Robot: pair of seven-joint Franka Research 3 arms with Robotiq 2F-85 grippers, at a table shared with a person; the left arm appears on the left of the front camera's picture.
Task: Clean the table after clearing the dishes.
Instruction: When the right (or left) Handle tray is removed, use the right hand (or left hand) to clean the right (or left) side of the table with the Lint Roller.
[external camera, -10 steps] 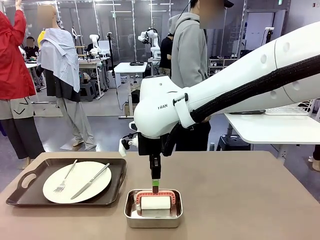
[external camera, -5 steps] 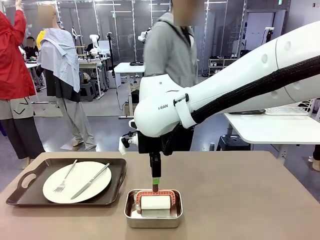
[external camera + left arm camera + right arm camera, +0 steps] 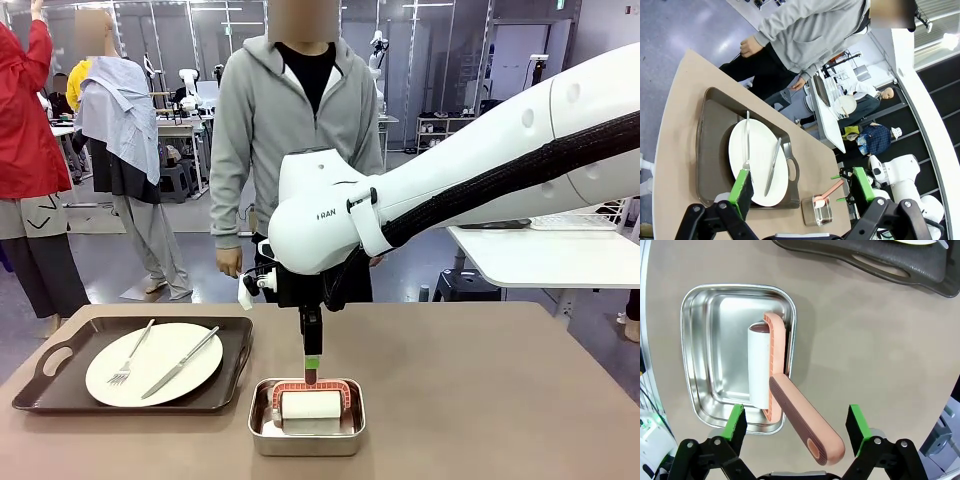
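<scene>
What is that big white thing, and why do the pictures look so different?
It is a robot arm. One picture looks across the brown table at a person on the far side. The other two come from cameras on the robot's wrists, looking past its green-tipped fingers. On the table lie a dark tray with a white plate, fork and knife, and a steel pan holding a pink lint roller. The right gripper hangs open over the roller's handle; the left gripper, open too, is off to the side, pointing toward the tray. Nothing is held.
</scene>
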